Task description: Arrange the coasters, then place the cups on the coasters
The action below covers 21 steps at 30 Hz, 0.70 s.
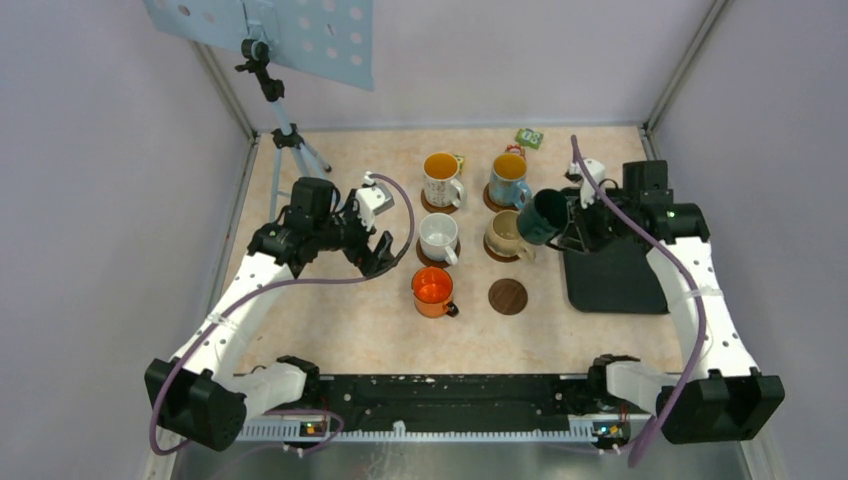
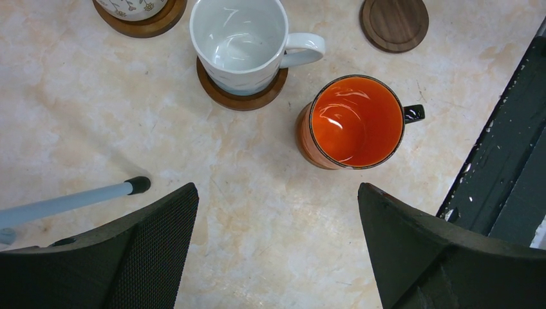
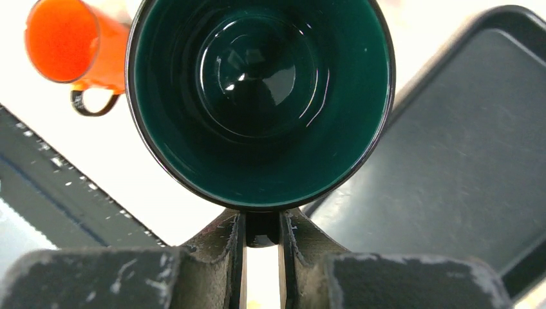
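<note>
Top external view is showing my right pincer carrying the dark green mug above the table, tipped on its side, between the beige mug and the black tray. One bare coaster is lying open at the near right of the group, beside the orange mug. My left pincer is hanging to the left of the white mug.

Left wrist view is showing my left pincer spread wide and gripping nothing, over bare table. It is giving what the overhead view is not: the grain of that free coaster, and no disc that I am able to make out under the orange mug.

Right wrist view is looking straight into the green mug. My right pincer is pressing together on its handle alone, a detail the overhead view is hiding. I am judging the mug to be stiff, glazed, fairly heavy and breakable; pinched only by the handle it is likely wanting to swing, so it is needing a slow, level set-down.
</note>
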Available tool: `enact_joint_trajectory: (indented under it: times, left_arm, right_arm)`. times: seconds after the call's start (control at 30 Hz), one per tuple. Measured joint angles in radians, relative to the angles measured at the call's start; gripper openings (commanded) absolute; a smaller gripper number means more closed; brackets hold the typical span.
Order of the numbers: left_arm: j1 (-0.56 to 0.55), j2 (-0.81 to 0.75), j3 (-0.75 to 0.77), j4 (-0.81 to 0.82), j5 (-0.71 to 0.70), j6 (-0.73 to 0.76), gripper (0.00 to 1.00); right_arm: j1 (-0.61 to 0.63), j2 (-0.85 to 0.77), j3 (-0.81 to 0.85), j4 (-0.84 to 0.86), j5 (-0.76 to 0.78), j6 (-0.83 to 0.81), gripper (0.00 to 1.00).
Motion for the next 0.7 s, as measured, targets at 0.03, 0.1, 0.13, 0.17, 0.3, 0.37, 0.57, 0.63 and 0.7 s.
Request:
enact_joint_trajectory:
  times: [0.03, 0.1, 0.13, 0.17, 0.3, 0.37, 0.57, 0.63, 0.7]
  left_arm:
    - [0.000, 0.000, 0.000, 0.000, 0.002, -0.002, 0.99]
    - [0.000, 0.000, 0.000, 0.000, 0.005, -0.002, 0.99]
    - [0.000, 0.000, 0.000, 0.000, 0.005, -0.003, 0.99]
    - [0.000, 0.000, 0.000, 0.000, 0.005, -0.003, 0.99]
    - [0.000, 0.000, 0.000, 0.000, 0.005, -0.010, 0.99]
    - [0.000, 0.000, 0.000, 0.000, 0.005, -0.013, 0.99]
    - [0.000, 0.008, 0.000, 0.000, 0.009, -0.017, 0.99]
    - [0.000, 0.017, 0.000, -0.001, 0.014, -0.017, 0.99]
    - [0.000, 0.027, 0.000, -0.002, 0.019, -0.017, 0.99]
  right_arm:
    - [0.035, -0.006, -0.001, -0.006, -0.001, 0.015, 0.00]
    - [0.098, -0.013, -0.008, -0.006, 0.008, 0.044, 0.00]
    - [0.132, -0.017, -0.018, 0.000, 0.014, 0.057, 0.00]
    - [0.163, -0.020, -0.030, 0.006, 0.018, 0.067, 0.00]
    - [0.260, -0.032, -0.095, 0.011, 0.022, 0.096, 0.00]
    - [0.290, -0.038, -0.133, 0.019, 0.022, 0.103, 0.00]
    - [0.339, -0.065, -0.240, 0.038, 0.040, 0.106, 0.00]
    - [0.349, -0.070, -0.259, 0.059, 0.042, 0.106, 0.00]
    - [0.358, -0.074, -0.278, 0.092, 0.047, 0.108, 0.00]
